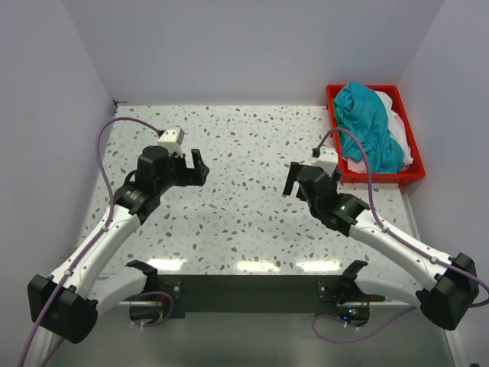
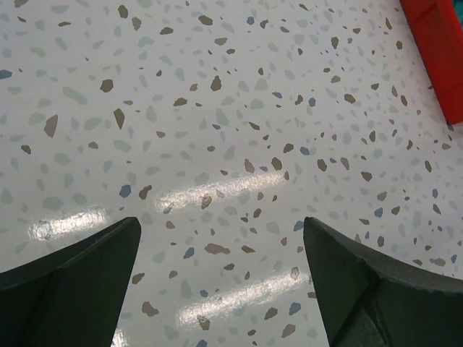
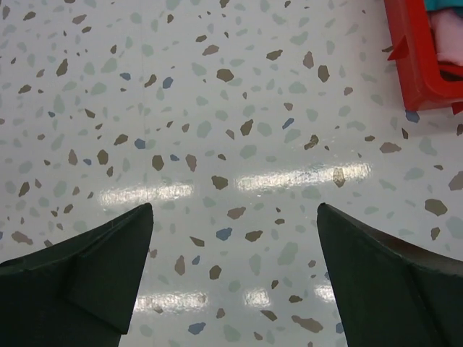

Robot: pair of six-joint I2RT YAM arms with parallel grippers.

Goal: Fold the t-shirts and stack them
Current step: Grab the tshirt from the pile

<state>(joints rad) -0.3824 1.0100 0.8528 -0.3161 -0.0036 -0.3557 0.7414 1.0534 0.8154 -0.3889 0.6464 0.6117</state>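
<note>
A white speckled stone-pattern worktop (image 1: 244, 145) carries a red rectangular plastic bin (image 1: 376, 180) at its far right corner. A crumpled teal cloth t-shirt (image 1: 368, 116) lies heaped on top in the bin, over a white cloth t-shirt (image 1: 395, 105) and a pink cloth t-shirt (image 1: 354, 164). The black two-finger left gripper (image 1: 191, 168) hangs over the left half of the worktop, fingers spread and empty. The black two-finger right gripper (image 1: 304, 180) is near the bin's near left corner, likewise spread and empty.

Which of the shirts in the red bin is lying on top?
The teal t-shirt; it drapes over the white t-shirt and the pink t-shirt beneath.
</note>
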